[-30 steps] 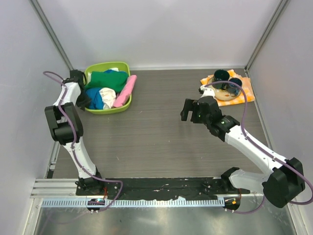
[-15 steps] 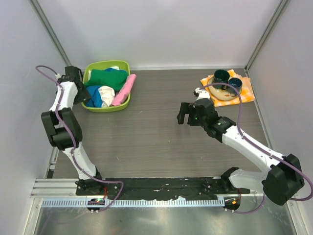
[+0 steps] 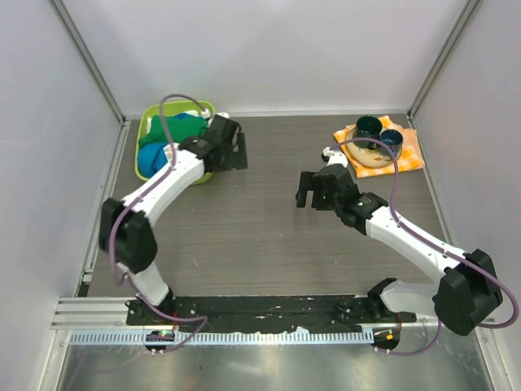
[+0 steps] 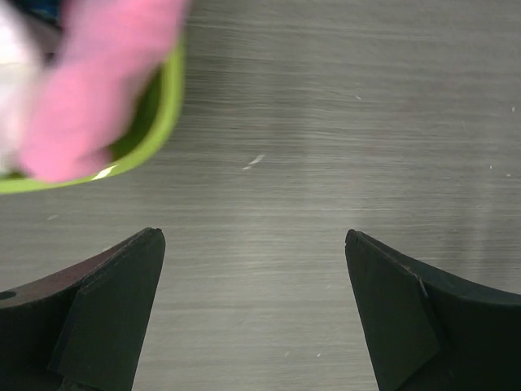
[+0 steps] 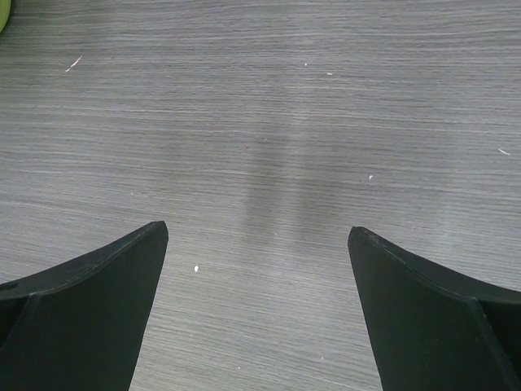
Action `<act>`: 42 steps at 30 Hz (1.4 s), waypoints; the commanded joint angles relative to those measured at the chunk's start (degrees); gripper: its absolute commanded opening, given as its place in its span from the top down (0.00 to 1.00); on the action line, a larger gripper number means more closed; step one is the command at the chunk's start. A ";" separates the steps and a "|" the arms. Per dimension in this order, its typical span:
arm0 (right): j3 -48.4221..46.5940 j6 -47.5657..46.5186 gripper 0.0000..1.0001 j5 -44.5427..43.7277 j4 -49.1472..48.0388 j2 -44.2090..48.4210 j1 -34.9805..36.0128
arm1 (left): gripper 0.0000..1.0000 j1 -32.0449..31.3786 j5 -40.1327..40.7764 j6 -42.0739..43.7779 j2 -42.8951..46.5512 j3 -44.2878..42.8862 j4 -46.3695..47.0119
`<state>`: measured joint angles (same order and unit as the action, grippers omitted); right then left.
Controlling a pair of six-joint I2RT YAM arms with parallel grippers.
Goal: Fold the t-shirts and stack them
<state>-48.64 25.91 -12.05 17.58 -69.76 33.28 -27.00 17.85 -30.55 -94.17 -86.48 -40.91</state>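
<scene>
- T-shirts (image 3: 172, 129) — green, blue, pink, white — lie bunched in the basket (image 3: 150, 116) at the table's (image 3: 260, 236) ten o'clock.
- Left gripper (image 3: 234, 151): jaws spread wide, holding nothing, over the wood just off the basket's four o'clock rim.
- Right gripper (image 3: 307, 188) — jaws apart, empty, near the table's middle, toward two o'clock.

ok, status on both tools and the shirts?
Both tools open, empty: left tool beside basket, right tool over table. T-shirts heaped in basket, none folded. Nothing blocking left tool.

The left arm (image 3: 167, 175) hides half the basket (image 3: 150, 114), and the blurred pink t-shirt (image 4: 98, 90) is cropped.
</scene>
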 commanded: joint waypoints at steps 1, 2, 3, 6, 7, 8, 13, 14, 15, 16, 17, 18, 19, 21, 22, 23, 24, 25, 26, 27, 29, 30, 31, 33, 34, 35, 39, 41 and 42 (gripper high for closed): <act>-1.54 0.72 0.00 -3.15 0.95 3.22 0.30 | 0.03 -3.22 -4.39 -1.10 -11.28 -7.20 5.04; -1.72 0.55 0.00 -3.50 1.31 3.48 0.30 | 0.02 -3.32 -5.01 -1.10 -13.56 -9.13 5.39; -1.81 0.46 0.00 -3.76 1.66 3.75 0.30 | 0.02 -3.32 -5.62 -1.10 -15.50 -12.72 5.48; -2.16 0.02 0.00 -4.73 2.72 4.36 0.30 | 0.02 -3.32 -5.63 -0.48 -22.71 -20.44 4.35; -2.16 -0.07 0.00 -5.17 2.98 4.37 0.30 | 0.02 -3.32 -4.76 1.17 -26.64 -22.66 3.73; -2.16 -0.16 0.00 -5.26 3.24 4.37 0.30 | 0.02 -3.23 -4.14 1.80 -28.42 -24.86 1.99; -1.46 -0.42 0.00 -5.35 3.33 4.37 0.30 | 0.02 -0.60 -3.69 3.56 -37.39 -36.21 -0.05; -1.11 -0.42 0.00 -5.35 3.33 4.37 0.30 | 0.02 0.02 -4.30 3.74 -39.23 -37.78 0.12; -0.93 -0.51 0.00 -5.26 3.25 4.37 0.38 | 0.02 1.33 -4.57 3.74 -39.94 -38.41 0.04; -0.75 -0.60 0.00 -5.26 3.25 4.28 0.38 | 0.02 2.04 -4.84 3.83 -40.73 -39.20 -0.14; -0.49 -0.69 0.00 -5.26 3.25 3.93 0.38 | 0.02 2.74 -5.45 3.74 -41.87 -40.69 -1.01; -0.31 -0.69 0.00 -5.35 3.07 3.84 0.38 | 0.02 4.05 -5.63 3.65 -42.49 -41.22 -1.63; -0.14 -0.69 0.00 -5.26 2.81 3.58 0.38 | 0.02 4.67 -5.63 3.82 -42.76 -41.58 -2.76; 0.39 -0.69 0.00 -5.00 2.37 2.96 0.38 | 0.02 6.16 -5.28 4.26 -42.76 -40.97 -3.56; 0.56 -0.51 0.00 -4.91 1.76 2.61 0.38 | 0.02 6.61 -5.19 4.44 -42.24 -40.18 -3.57; 0.74 -0.34 0.00 -4.82 1.49 2.26 0.38 | 0.02 7.05 -5.02 4.53 -41.63 -37.82 -3.22; 0.74 -0.16 0.00 -4.21 0.88 1.47 0.30 | 0.02 8.10 -5.10 4.96 -40.49 -36.58 -2.95; 0.74 0.01 0.00 -3.94 0.53 1.20 0.38 | 0.02 8.63 -5.10 5.23 -39.87 -35.53 -2.34; 0.57 0.36 0.00 -3.51 0.26 0.94 0.38 | 0.02 9.16 -5.02 5.58 -39.51 -33.95 -2.34; 0.57 0.63 0.00 -2.89 -0.26 0.68 0.56 | 0.02 10.47 -4.93 6.11 -38.90 -33.24 -2.34; 0.57 0.89 0.00 -2.80 -0.71 0.50 0.74 | 0.03 11.97 -5.01 6.64 -38.28 -31.31 -2.34; 0.57 1.07 0.00 -2.71 -0.88 0.50 1.00 | 0.03 13.72 -4.84 6.90 -37.32 -30.51 -2.25; 0.57 1.07 0.00 -2.80 -0.97 0.24 1.26 | 0.03 14.69 -4.93 7.08 -36.88 -29.55 -1.64; 0.65 1.16 0.00 -2.80 -1.06 0.15 1.53 | 0.03 17.42 -5.36 7.43 -35.74 -26.65 -1.02; 0.74 1.16 0.00 -2.89 -1.06 0.06 1.79 | 0.03 18.29 -5.37 8.13 -34.69 -25.86 -0.50; 0.83 1.25 0.00 -2.89 -0.97 -0.03 1.88 | 0.03 19.17 -5.37 8.57 -34.24 -24.46 -0.32; 1.18 1.33 0.00 -3.41 -0.88 0.41 2.32 | 0.03 23.04 -6.24 10.06 -32.66 -23.82 -0.49; 1.27 1.25 0.00 -3.76 -0.88 0.41 2.41 | 0.04 23.40 -7.12 10.77 -31.26 -24.35 -1.28; 1.27 1.33 0.00 -3.68 -0.97 0.32 2.41 | 0.04 23.31 -7.99 10.68 -30.55 -24.44 -1.54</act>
<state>-47.64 26.52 -15.03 18.83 -69.52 35.24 -5.04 10.39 -22.50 -130.10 -110.69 -42.28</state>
